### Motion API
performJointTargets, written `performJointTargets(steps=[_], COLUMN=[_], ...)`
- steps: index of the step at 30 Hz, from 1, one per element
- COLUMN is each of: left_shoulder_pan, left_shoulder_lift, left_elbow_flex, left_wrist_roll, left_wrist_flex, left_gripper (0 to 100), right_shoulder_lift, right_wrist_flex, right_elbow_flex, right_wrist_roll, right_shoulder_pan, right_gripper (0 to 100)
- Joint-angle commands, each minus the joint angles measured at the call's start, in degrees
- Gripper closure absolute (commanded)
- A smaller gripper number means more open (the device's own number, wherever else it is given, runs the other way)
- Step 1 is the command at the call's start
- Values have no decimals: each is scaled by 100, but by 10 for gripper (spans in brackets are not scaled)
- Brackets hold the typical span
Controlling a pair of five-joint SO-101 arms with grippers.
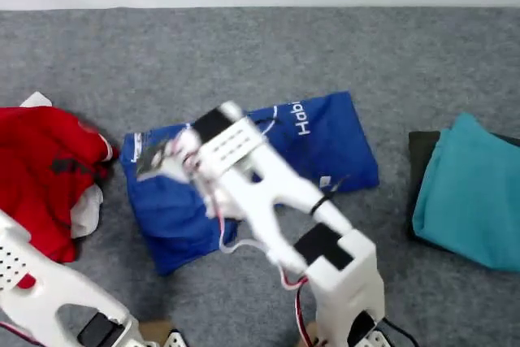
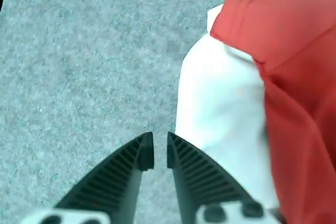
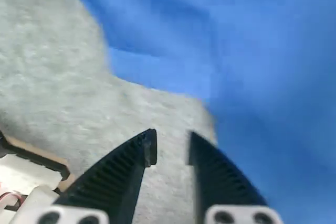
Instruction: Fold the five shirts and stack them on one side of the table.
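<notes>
1. Grey felt covers the bench (image 1: 244,46); the blue shirt (image 1: 325,144) lies mid-bench, half folded, between the red shirt (image 1: 41,160) on the left and the teal shirt (image 1: 471,193) lying on a dark shirt (image 1: 421,152) on the right.
2. Over the blue shirt's left end hangs the right hand (image 3: 172,150), fingers a little apart and holding nothing; the left hand (image 2: 160,150) has its fingers nearly together, on nothing, above bare felt just beside the white shirt (image 2: 220,103) tucked under the red.
3. To my eye the risk is a shallow pinch; catching only the top layer would pull the fold open instead of carrying it over, and dragging the cloth could bunch it against the red shirt nearby.
4. The blue shirt's long axis slants across the bench, from near-left to far-right; its printed end points far-right, toward the teal shirt.
</notes>
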State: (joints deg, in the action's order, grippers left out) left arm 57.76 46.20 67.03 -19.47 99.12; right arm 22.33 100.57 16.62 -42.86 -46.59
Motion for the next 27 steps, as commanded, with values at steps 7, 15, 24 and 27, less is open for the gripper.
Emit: performJointTargets(steps=[7,15,24,27], left_shoulder_pan=[62,62,229,316], left_shoulder_lift=[-440,-484,-484,-484], left_elbow_flex=[22,40,13,31], left_wrist_roll=[-62,-44,-44,-70], left_wrist_flex=[132,132,141,132], left_gripper=[949,949,949,949], right_shoulder_lift=[-356,690,1130,1051], right_wrist_flex=[66,-690,-1165,-1156], right_elbow_flex=[-26,0,70,229], right_wrist_roll=[88,396,396,492], right_shoulder_pan=[-1288,-1367,-1297,-1138], right_gripper=[823,823,906,990])
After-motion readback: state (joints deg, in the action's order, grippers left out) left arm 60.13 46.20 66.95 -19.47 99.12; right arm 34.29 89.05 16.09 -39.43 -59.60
